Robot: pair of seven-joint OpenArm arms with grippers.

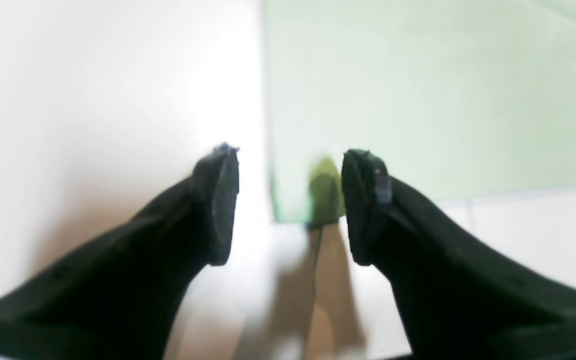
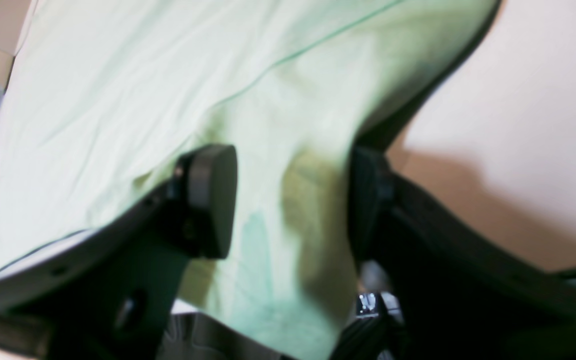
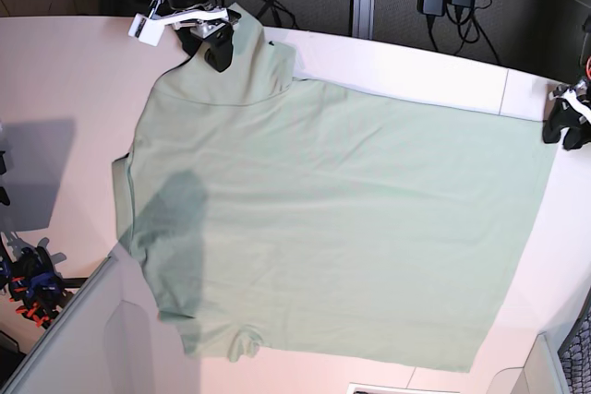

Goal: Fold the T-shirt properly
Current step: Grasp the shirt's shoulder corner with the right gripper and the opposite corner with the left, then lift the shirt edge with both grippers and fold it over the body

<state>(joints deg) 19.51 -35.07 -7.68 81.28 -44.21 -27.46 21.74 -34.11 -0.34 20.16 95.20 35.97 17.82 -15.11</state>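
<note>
We start at our left pincer (image 1: 288,205), whose fingers stand spread with nothing between them. It hangs just off a corner of the T-shirt (image 3: 342,228), and in the left wrist view that corner lies directly ahead in the gap, with the cloth running away up and to the right. In the base view this pincer sits at the right edge of the surface (image 3: 55,71), beside the shirt's hem corner.

Our right pincer (image 2: 288,200) is also spread, yet cloth passes between its fingers. In the right wrist view a bunched fold of the shirt lies in the gap, with one finger on top of the fabric and the other at its edge. We cannot tell whether they press it. In the base view that pincer is at the top, left of centre, on the sleeve.

The shirt lies flat and open across the surface, its long axis running from one arm to the other. We judge each arm is nearest its own end, so a fold would carry those ends inward.
</note>
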